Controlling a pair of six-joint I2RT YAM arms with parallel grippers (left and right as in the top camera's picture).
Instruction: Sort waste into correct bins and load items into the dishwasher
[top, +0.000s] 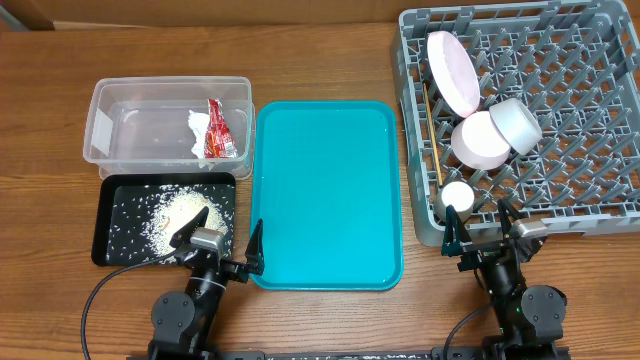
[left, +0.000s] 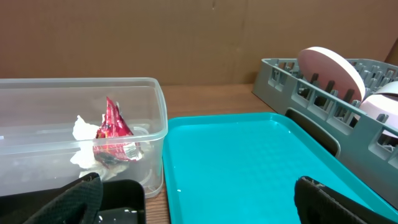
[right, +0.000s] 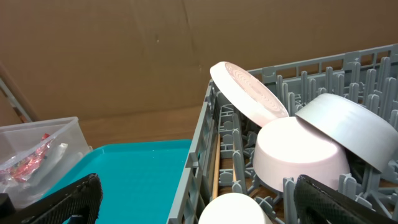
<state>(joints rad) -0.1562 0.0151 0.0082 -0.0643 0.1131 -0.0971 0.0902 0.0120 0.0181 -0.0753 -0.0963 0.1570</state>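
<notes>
From here I read both claws as spread wide and empty, low in the overhead frame: the left claw at the black tray, the right claw just below the grey rack.

The sorting looks finished to me. The wrapper lies in the clear tub at upper left and the rice is heaped in the black tray. The plate, two bowls, cup and chopsticks sit along the rack's left side.

My worry is a careless lift. The left claw could flick grains onto the counter. The right claw could clip the rack wall, toppling the leaning plate or the overlapping bowls.
</notes>
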